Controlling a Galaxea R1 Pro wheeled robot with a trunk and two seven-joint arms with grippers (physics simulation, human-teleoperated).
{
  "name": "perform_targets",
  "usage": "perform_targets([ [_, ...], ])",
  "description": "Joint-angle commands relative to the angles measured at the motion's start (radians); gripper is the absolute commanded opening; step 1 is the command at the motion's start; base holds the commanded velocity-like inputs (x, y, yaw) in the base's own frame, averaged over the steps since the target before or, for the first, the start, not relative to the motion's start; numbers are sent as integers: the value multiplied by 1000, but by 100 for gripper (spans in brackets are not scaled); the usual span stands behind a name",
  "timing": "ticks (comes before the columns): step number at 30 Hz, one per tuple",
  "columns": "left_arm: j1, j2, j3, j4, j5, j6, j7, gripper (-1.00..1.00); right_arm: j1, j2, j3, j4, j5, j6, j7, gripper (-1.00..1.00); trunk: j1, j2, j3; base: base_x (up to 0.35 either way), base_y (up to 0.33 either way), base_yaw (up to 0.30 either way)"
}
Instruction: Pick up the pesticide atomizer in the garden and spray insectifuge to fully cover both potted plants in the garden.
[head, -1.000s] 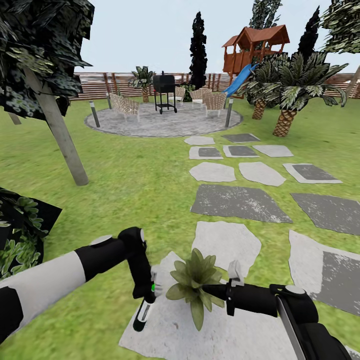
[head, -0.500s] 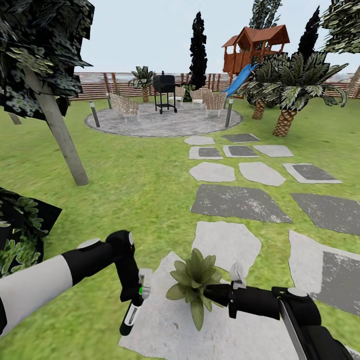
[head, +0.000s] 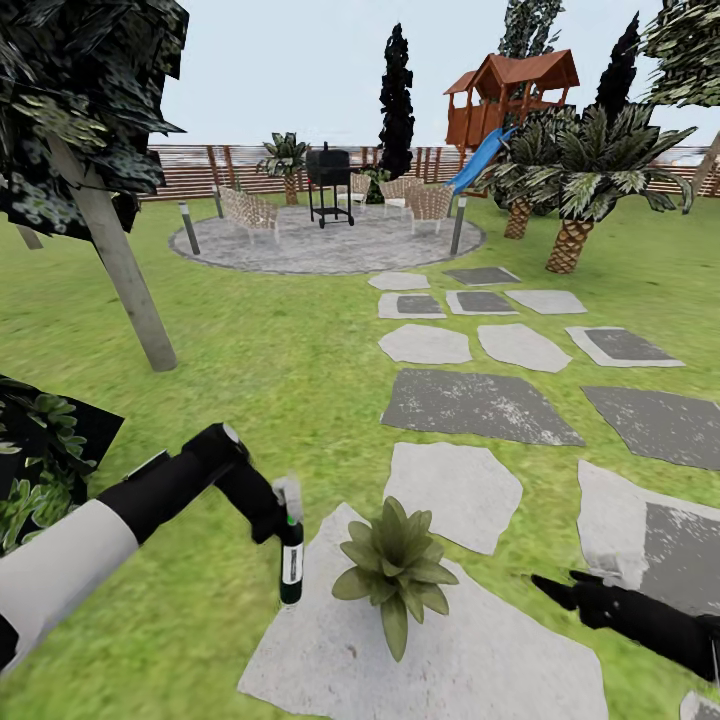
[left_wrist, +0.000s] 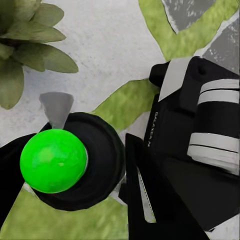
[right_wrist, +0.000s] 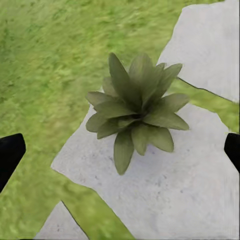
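My left gripper (head: 277, 520) is shut on the pesticide atomizer (head: 291, 562). The dark green bottle stands upright over the grass, its pale trigger head on top, just left of the potted plant (head: 395, 572). This olive-green rosette sits on a light stepping stone (head: 330, 650). The left wrist view looks along the atomizer (left_wrist: 52, 160), with the plant's leaves (left_wrist: 25, 45) close by. My right gripper (head: 556, 590) hangs low to the plant's right, open. In the right wrist view its fingertips (right_wrist: 10, 152) stand wide apart at the frame's sides, with the plant (right_wrist: 135, 115) between them. The second potted plant is out of view.
More grey stepping stones (head: 480, 405) lead across the lawn to a paved circle (head: 330, 245) with a grill and chairs. A slanted tree trunk (head: 120, 270) and a dark bush (head: 40, 470) stand to the left. Palms (head: 580, 190) and a wooden fence (head: 200, 170) lie beyond.
My left arm pulled back to the left and turned the atomizer upright. My right arm drew away from the plant toward the lower right.
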Motion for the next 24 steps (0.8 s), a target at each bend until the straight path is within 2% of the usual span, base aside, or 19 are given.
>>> perform_targets([
  [1, -1, 0, 19, -1, -6, 21, -6, -100, -1, 1, -50, -2, 11, 8, 8, 100, 0, 0, -1, 0, 0, 0],
  [2, -1, 0, 34, -1, -6, 37, -6, -100, -1, 1, -92, -2, 14, 7, 8, 100, 0, 0, -1, 0, 0, 0],
  [5, -1, -1, 51, -1, -7, 85, -5, -100, -1, 2, -152, -2, 32, 7, 7, 100, 0, 0, -1, 0, 0, 0],
  [6, -1, -2, 51, -1, -8, 122, -5, -100, 0, 2, -167, -2, 64, 8, 6, 100, 0, 0, -1, 0, 0, 0],
  [7, -1, -3, 52, -1, -17, 170, -5, -100, 0, 2, -175, -2, 118, 8, 6, 100, 0, 0, -1, 0, 0, 0],
  [8, -1, -4, 52, -1, -22, 183, -4, -100, 0, 2, -176, -1, 138, 8, 6, 100, 0, 0, -1, 0, 0, 0],
  [12, -1, -7, 55, 20, -45, 238, 38, -100, -1, 3, -179, 0, 331, 16, 5, 100, 0, 0, -1, 0, 0, 0],
  [14, -1, -8, 57, 79, -47, 249, 56, -100, -1, 3, -179, 0, 417, 18, 4, 100, 0, 0, -1, 0, 0, 0],
  [16, -1, -9, 57, 168, -48, 254, 63, -100, -1, 3, -179, 0, 475, 18, 2, 100, 0, 0, -1, 0, 0, 0],
  [18, -1, -11, 56, 293, -48, 257, 67, -100, -1, 4, -179, 0, 508, 20, -30, 100, 0, 0, -1, 0, 0, 0],
  [20, -3, -14, 56, 383, -49, 259, 69, -100, -1, 4, -180, 0, 517, 20, -69, 100, 0, 0, -1, 0, 0, 0],
  [21, -5, -31, 55, 431, -49, 264, 80, -100, -1, 5, -181, 0, 520, 21, -89, 100, 0, 0, -1, 0, 0, 0],
  [23, -6, -77, 54, 472, -50, 269, 116, -100, -1, 14, -181, 0, 522, 21, -102, 100, 0, 0, -1, 0, 0, 0],
  [24, -9, -122, 54, 499, -50, 272, 165, -100, -1, 24, -183, 0, 523, 21, -107, 100, 0, 0, -1, 0, 0, 0],
])
